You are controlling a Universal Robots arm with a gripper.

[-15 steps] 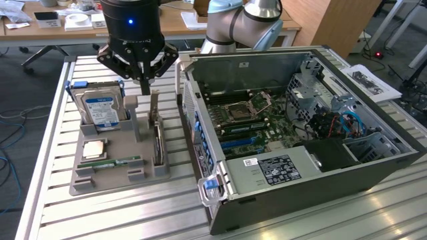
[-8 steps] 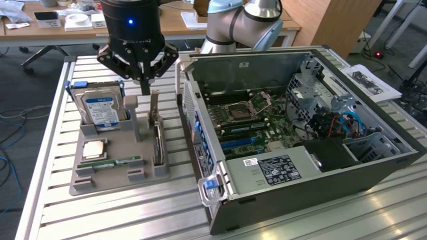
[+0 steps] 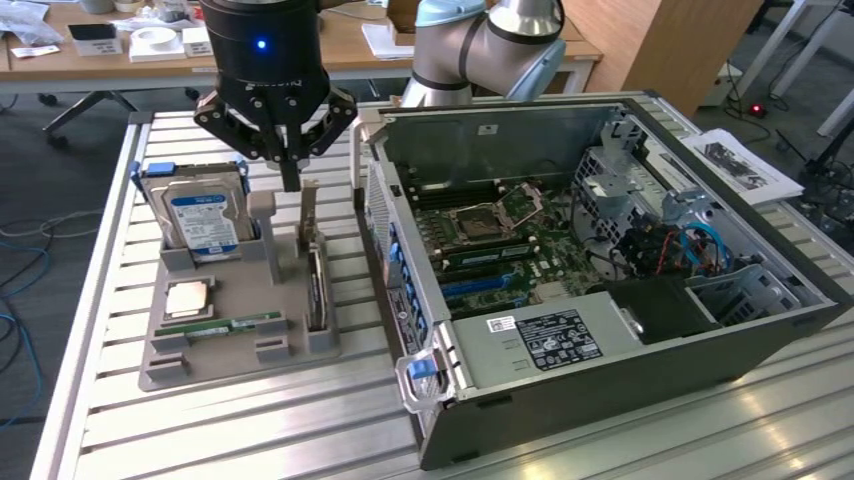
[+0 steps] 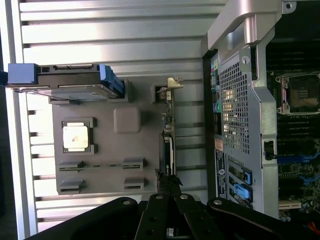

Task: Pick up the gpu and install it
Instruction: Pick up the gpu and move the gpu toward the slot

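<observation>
Green gpu (image 4: 168,145) upright, closed end effector (image 3: 290,182) above

Your gpu (image 3: 316,290) stands on its long edge left of frame centre, slotted along the grey holder's (image 3: 200,365) side toward the exterior view's right, its silver bracket (image 3: 307,215) rising at the upper end.

The gripper (image 3: 290,178) hangs over the grey holder tray (image 3: 227,365) with its fingers pinched together, the tips close beside the far end of the gpu (image 3: 316,285). The card stands on edge in the slot nearest the open computer case (image 3: 601,330). A hard drive (image 3: 203,222), a processor chip (image 3: 187,298) and a memory stick (image 3: 230,325) share the tray.
</observation>
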